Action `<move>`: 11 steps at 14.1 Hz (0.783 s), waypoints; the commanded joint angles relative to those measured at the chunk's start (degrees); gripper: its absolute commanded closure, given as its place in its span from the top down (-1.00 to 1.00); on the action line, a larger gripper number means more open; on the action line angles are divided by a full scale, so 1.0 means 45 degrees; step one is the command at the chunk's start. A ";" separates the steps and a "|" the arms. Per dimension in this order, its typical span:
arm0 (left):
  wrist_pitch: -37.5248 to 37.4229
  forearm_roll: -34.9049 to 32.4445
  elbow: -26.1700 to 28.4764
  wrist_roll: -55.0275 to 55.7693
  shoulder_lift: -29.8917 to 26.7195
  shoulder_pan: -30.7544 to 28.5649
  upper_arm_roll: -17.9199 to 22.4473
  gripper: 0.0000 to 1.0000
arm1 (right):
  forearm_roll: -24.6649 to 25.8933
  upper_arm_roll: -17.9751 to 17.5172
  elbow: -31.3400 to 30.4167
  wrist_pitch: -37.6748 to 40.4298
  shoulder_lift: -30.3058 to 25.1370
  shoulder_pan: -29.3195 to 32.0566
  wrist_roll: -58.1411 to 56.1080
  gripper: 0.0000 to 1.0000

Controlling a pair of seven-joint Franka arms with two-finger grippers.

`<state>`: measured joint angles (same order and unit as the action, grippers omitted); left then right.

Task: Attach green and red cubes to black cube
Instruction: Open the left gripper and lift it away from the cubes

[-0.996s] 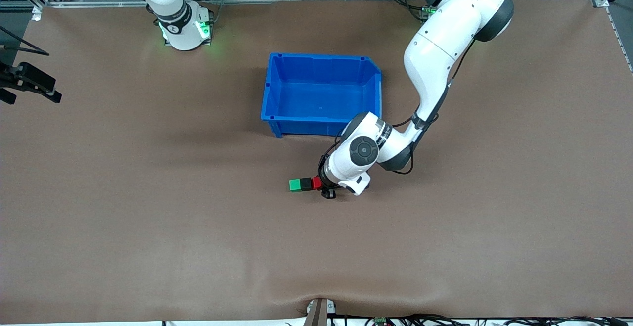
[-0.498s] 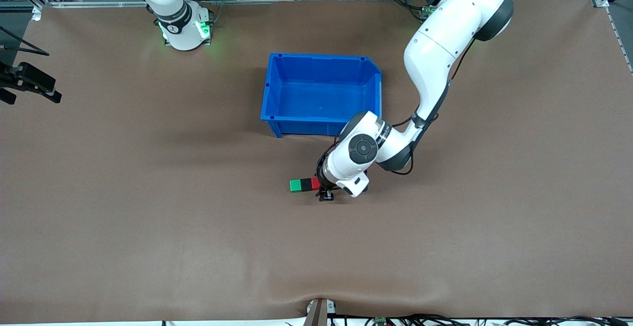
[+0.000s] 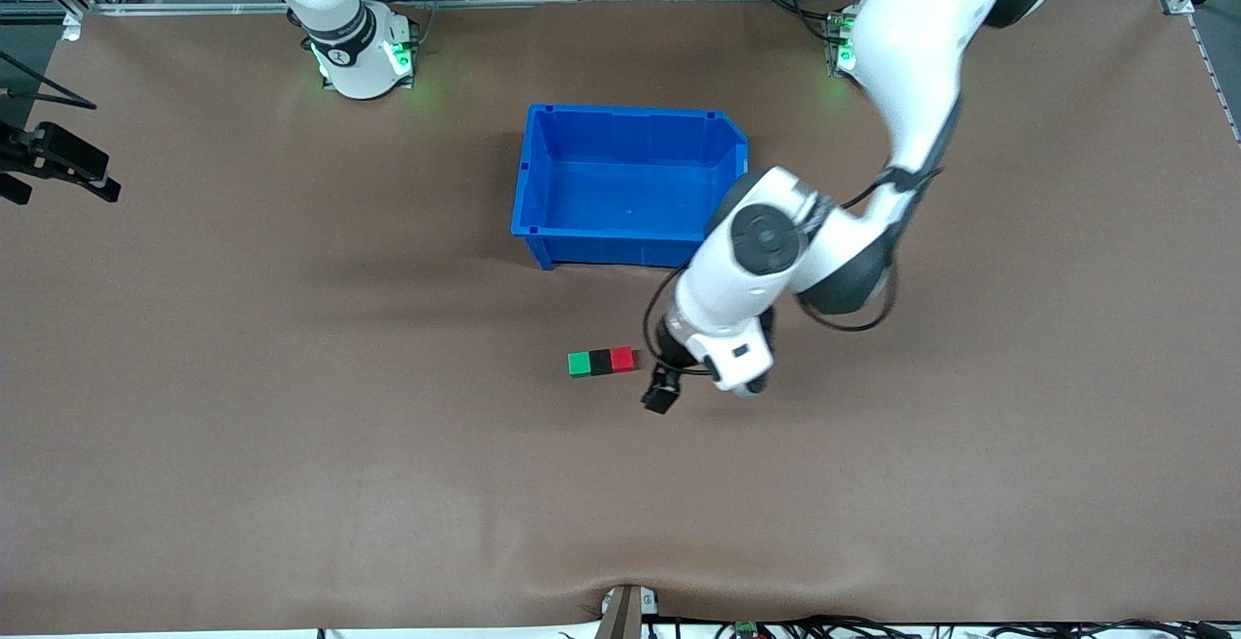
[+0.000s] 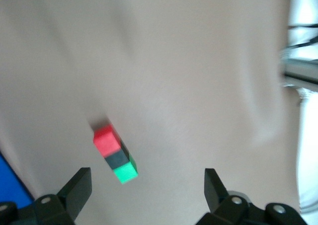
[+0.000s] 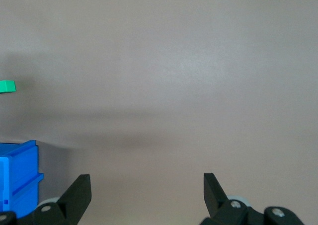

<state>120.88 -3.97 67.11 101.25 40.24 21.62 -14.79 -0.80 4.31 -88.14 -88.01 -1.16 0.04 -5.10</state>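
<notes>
Black fingers (image 4: 79, 187) of the left gripper (image 4: 144, 195) stand spread wide with nothing between them, hanging over bare bench just beside the row of cubes, on the side toward the left arm's end of the bench. In the left wrist view the three cubes sit joined in a short straight line: the red cube (image 4: 106, 140), then the black cube (image 4: 117, 159) in the middle, then the green cube (image 4: 125, 172), each touching the next. From the front they lie flat on the brown bench (image 3: 291, 426), the green cube (image 3: 579, 364) toward the right arm's end, the black cube (image 3: 600, 362) between, the red cube (image 3: 622, 359) closest to the left gripper (image 3: 662, 394). Farther from the front camera than the row stands a blue bin (image 3: 543, 174), well apart from the cubes. The right gripper (image 5: 144, 195) waits with its fingers (image 5: 78, 189) parted and empty over bare bench, with a corner of the blue bin (image 5: 17, 178) at the edge of its wrist view.
</notes>
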 commanded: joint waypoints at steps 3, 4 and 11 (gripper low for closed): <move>-0.3338 -0.0543 0.0535 -0.6061 -0.3137 -0.2768 -0.0015 1.00 | 0.0216 -0.0021 0.0271 0.0182 0.0102 0.0010 -0.0018 1.00; -0.3907 -0.0543 0.0516 -0.7272 -0.3625 -0.3276 -0.0034 1.00 | 0.0216 -0.0001 0.0271 0.0182 0.0102 0.0010 -0.0018 1.00; -0.7325 -0.0426 0.0574 -1.4327 -0.5677 -0.6266 -0.0287 1.00 | 0.0274 -0.0001 0.0271 0.0104 0.0102 0.0030 -0.0096 1.00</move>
<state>90.96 -5.24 67.53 42.19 17.93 -4.02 -14.67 -0.72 4.38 -88.10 -88.01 -1.15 0.06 -5.10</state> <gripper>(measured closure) 0.000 0.000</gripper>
